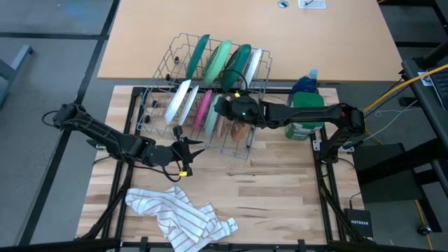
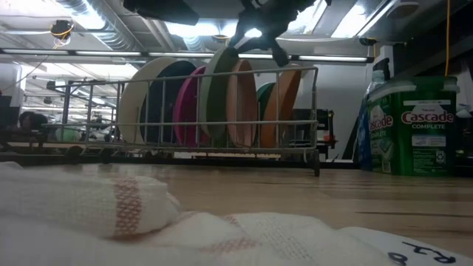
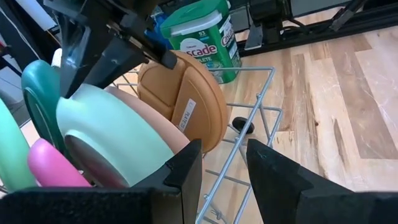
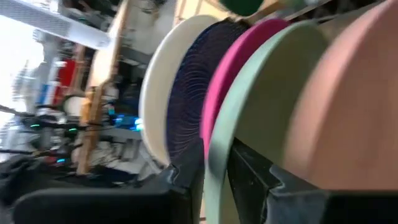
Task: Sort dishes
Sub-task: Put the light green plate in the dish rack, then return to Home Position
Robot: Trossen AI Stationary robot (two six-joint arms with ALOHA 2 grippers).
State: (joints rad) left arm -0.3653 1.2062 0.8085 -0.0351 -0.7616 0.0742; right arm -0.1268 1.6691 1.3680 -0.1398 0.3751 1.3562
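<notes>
Nearest, the left gripper waits with fingers apart and empty, just before the rack. Beyond, the right gripper pinches the upright light green plate, whose rim stands between its fingers, edge-on among the rack's front-row dishes.

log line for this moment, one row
task: sort dishes | right hand: over rack, fingers astride light green plate rim | left hand: open, beside rack

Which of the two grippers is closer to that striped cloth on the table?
Left. The left gripper hovers in front of the rack, behind the striped cloth; the right gripper is farther back, at the dish rack.
</notes>
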